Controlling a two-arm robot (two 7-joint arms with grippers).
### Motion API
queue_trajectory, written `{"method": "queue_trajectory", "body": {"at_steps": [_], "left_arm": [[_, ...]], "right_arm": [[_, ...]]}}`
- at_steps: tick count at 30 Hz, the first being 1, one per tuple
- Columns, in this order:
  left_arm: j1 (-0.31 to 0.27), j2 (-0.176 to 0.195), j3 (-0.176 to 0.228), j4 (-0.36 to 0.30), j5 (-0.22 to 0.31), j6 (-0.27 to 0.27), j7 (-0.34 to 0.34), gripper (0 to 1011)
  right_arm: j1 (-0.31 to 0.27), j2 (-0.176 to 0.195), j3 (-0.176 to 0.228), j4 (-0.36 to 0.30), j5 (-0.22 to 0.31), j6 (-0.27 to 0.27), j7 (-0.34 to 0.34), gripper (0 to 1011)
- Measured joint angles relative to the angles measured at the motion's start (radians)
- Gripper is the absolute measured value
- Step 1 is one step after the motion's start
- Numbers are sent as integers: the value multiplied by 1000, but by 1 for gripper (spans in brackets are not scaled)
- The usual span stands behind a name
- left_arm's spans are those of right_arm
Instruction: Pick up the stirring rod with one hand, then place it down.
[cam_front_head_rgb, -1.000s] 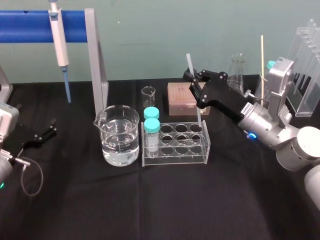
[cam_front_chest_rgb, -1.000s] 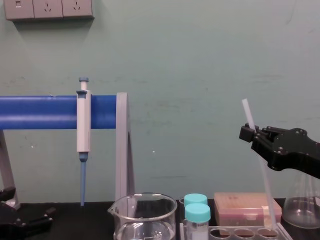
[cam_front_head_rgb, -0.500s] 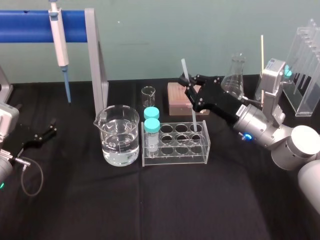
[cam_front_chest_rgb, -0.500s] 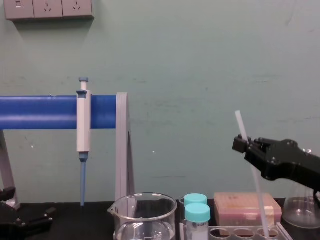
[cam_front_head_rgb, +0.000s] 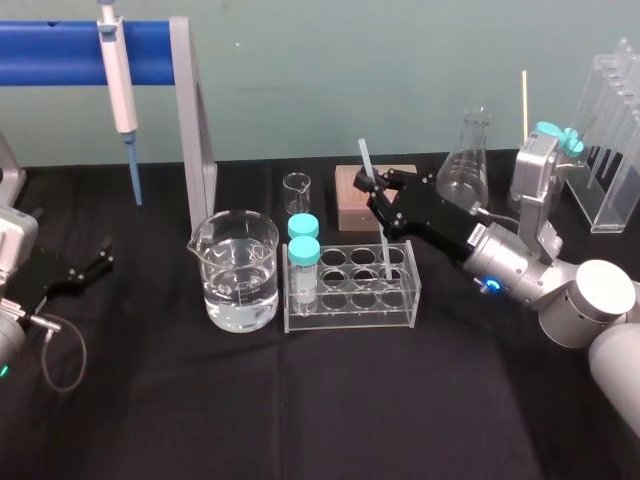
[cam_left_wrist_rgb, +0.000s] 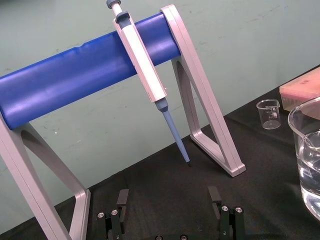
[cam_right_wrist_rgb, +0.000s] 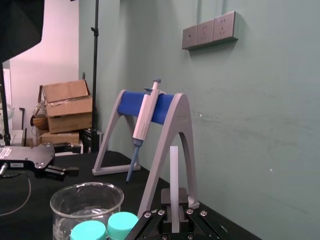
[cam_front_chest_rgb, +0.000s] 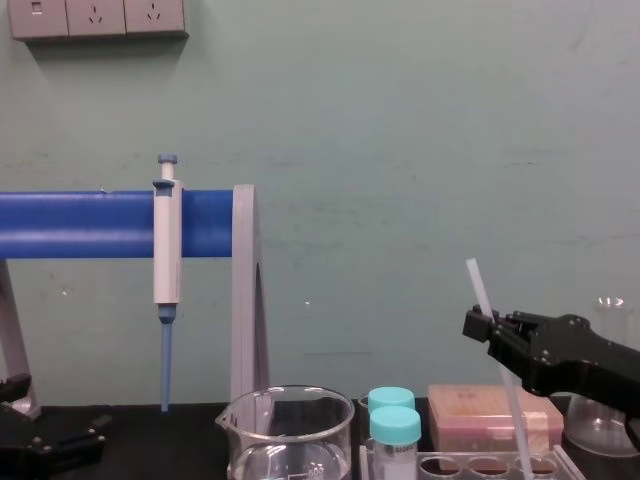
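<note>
While the right gripper (cam_front_head_rgb: 372, 186) has its fingers (cam_front_head_rgb: 390, 183) clamped on the stirring rod (cam_front_head_rgb: 365, 158), tilted, its lower end seemingly inside a rear well of the tube rack (cam_front_head_rgb: 345, 322), pickup looks done; releasing it remains. The left gripper (cam_front_head_rgb: 85, 268) sits open at the desk's (cam_front_head_rgb: 300, 400) left.

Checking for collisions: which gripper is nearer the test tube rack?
Right. The right gripper holds the rod just over the right end of the rack. The left gripper sits far to its left, past the beaker.
</note>
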Motion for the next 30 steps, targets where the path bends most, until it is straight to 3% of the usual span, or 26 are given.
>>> {"method": "queue_trajectory", "body": {"at_steps": [15, 30], "left_arm": [[0, 0, 0, 0, 0, 0, 0, 1000], [0, 0, 0, 0, 0, 0, 0, 1000]], "right_arm": [[12, -4, -11, 50, -31, -3, -6, 77], [4, -2, -12, 39, -48, 12, -29, 77]]}}
